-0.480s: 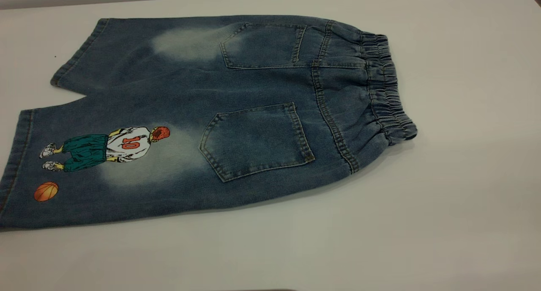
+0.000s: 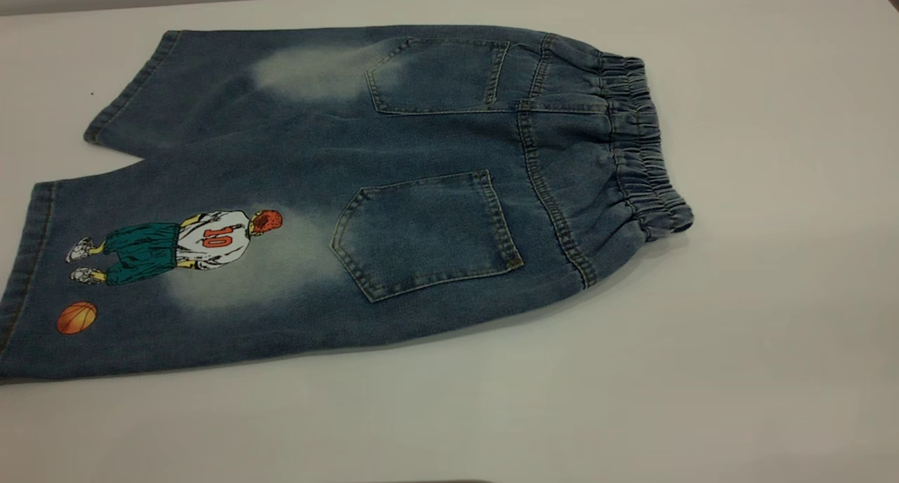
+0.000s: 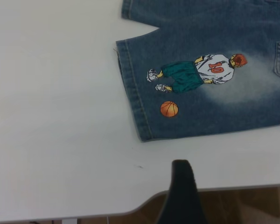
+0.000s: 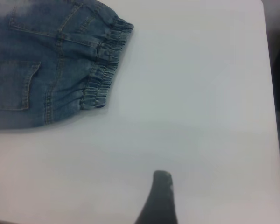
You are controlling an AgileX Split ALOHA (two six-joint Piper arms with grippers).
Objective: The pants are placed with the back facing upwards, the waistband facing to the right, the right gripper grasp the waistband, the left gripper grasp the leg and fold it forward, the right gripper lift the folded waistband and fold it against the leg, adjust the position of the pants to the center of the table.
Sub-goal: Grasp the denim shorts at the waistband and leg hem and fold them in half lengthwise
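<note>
The pants (image 2: 393, 188) lie flat on the white table (image 2: 772, 328), back pockets up, with the elastic waistband (image 2: 642, 146) to the right. The printed leg (image 2: 175, 279), with the number 10 player and orange ball, is the near one and reaches the exterior view's left edge. Neither gripper appears in the exterior view. In the left wrist view a black part of my left gripper (image 3: 181, 186) hangs over the table's edge, apart from the leg (image 3: 214, 107) and its hem. In the right wrist view my right gripper (image 4: 159, 196) is above bare table, well short of the waistband (image 4: 102, 70).
Bare white tabletop stretches to the right of and in front of the pants. The table edge (image 3: 233, 189) shows in the left wrist view with brown floor beyond. The table's right edge (image 4: 270, 93) shows in the right wrist view.
</note>
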